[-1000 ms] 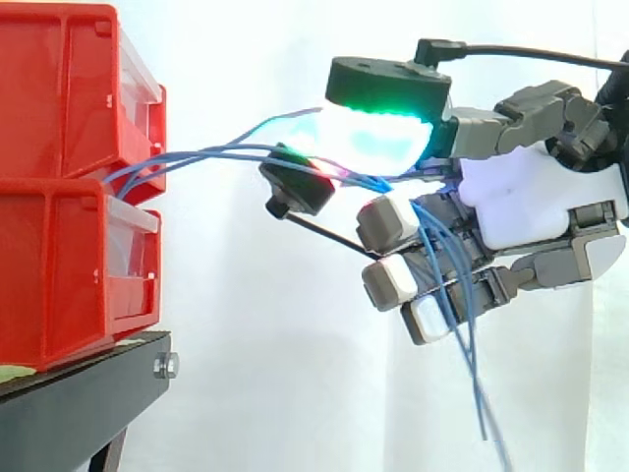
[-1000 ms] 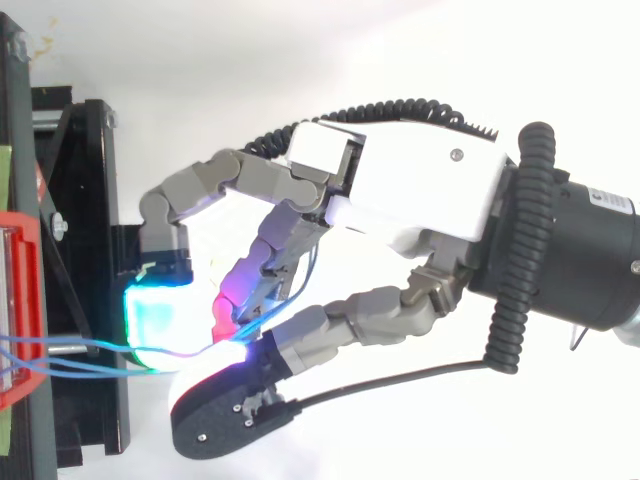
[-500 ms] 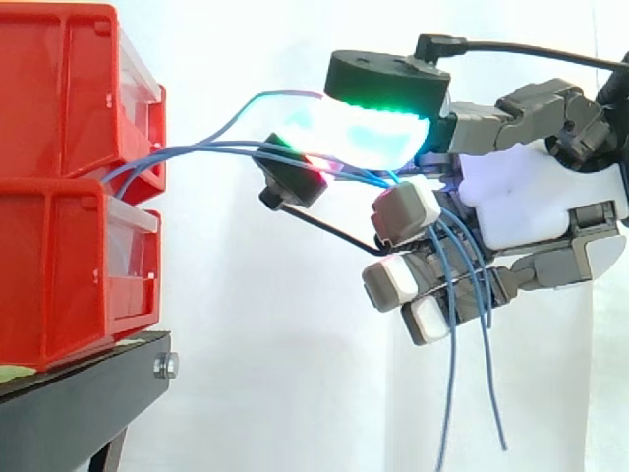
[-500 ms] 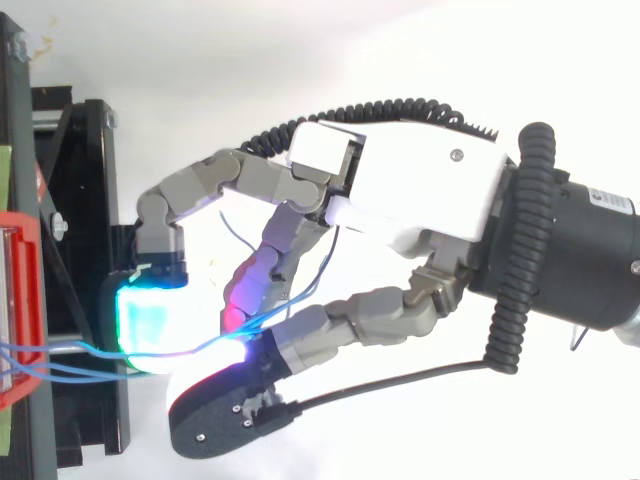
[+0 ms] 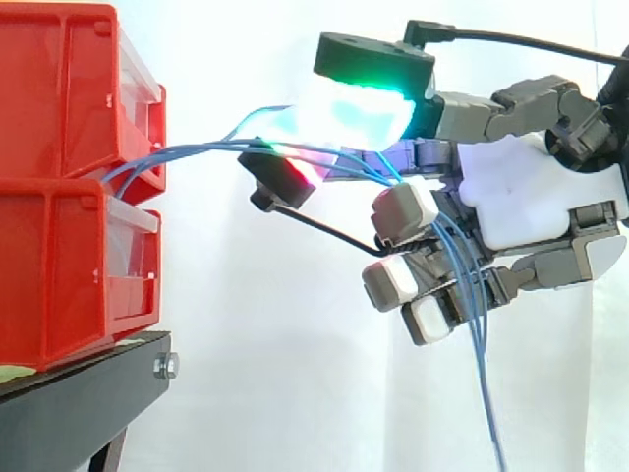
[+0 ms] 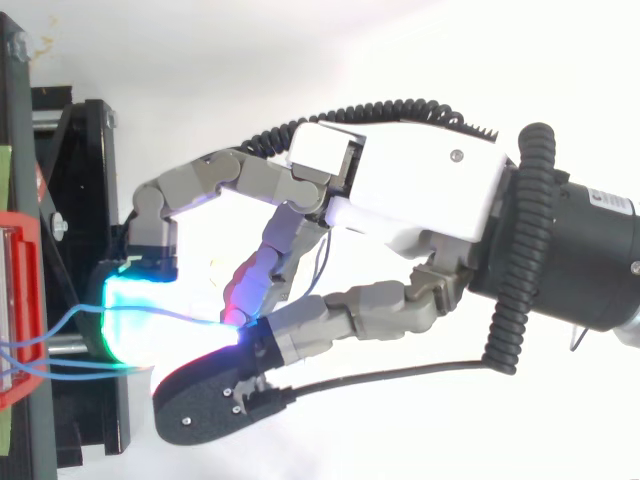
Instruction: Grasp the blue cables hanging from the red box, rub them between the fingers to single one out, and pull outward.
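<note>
Well, start with the red bins (image 5: 69, 177). There are two of them, the upper bin (image 5: 59, 88) stacked on the lower bin (image 5: 59, 265). Each has a clear front panel, and you cannot make out what lies inside either one. The blue cables (image 5: 197, 152) come out at the front of the bins, right at the seam where the two meet, and you cannot tell which bin they belong to. From the bins they run out in a loose bundle towards the robot hand (image 5: 521, 206). One strand arcs up above the others on the way.

Away from the bins, the robot hand is pinching the blue cables. A broad pad glowing green and cyan sits on top of them, and a smaller pad lit red presses from beneath. Past that pinch, on the side away from the bins, the cables bend over the curled fingertips (image 5: 403, 211) with their white pads and hang straight down.

In the top view you see the same strands leave the edge of the bins (image 6: 22, 300) and pass into the glowing pinch.

Under the bins is the black bench (image 5: 79, 403) that carries them, with a bolt (image 5: 165, 366) at its corner. Behind the bins hangs a white curtain (image 5: 246, 374). Between the bins and the robot hand, the cables alone cross the open gap.
</note>
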You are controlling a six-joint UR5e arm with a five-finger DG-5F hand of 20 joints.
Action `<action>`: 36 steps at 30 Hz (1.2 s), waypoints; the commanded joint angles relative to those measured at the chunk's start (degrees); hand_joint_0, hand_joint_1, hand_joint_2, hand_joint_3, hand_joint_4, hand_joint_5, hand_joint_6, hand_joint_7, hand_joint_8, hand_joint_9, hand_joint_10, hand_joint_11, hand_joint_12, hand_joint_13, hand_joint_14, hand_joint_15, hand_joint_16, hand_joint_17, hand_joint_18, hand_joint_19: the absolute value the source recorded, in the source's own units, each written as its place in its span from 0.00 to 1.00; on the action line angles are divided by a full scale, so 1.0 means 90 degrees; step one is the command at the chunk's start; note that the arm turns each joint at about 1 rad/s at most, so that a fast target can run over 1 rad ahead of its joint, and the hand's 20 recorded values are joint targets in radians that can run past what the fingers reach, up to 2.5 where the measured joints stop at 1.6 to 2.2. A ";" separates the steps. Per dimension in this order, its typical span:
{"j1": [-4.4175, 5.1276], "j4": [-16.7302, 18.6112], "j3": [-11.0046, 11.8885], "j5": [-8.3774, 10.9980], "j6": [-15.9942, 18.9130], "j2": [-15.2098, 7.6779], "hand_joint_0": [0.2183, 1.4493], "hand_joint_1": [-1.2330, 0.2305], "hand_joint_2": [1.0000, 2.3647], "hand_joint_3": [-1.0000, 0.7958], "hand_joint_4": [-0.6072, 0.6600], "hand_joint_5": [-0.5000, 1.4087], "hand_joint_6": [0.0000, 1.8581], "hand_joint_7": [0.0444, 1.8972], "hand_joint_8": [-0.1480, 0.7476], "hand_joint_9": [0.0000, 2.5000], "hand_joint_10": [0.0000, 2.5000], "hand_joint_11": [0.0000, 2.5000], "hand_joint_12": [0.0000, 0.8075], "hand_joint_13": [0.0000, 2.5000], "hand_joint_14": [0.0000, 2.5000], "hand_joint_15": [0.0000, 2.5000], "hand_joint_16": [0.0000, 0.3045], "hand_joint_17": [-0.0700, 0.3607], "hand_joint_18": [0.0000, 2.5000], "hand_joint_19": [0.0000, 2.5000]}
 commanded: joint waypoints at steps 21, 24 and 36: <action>-0.0002 0.0000 0.0001 0.0000 0.0000 0.0000 0.17 0.43 0.00 0.28 0.41 0.25 0.31 0.69 0.39 0.54 0.01 0.28 0.41 0.43 0.01 0.32 0.17 0.43 0.34 0.29; -0.0002 0.0000 0.0001 0.0000 0.0000 0.0000 0.18 0.49 0.00 0.28 0.40 0.25 0.31 0.69 0.40 0.54 0.01 0.28 0.40 0.43 0.01 0.32 0.16 0.42 0.34 0.29; -0.0002 0.0000 0.0001 0.0000 0.0000 0.0000 0.24 0.46 0.00 0.28 0.42 0.25 0.32 0.68 0.38 0.54 0.01 0.30 0.38 0.42 0.01 0.33 0.15 0.40 0.31 0.31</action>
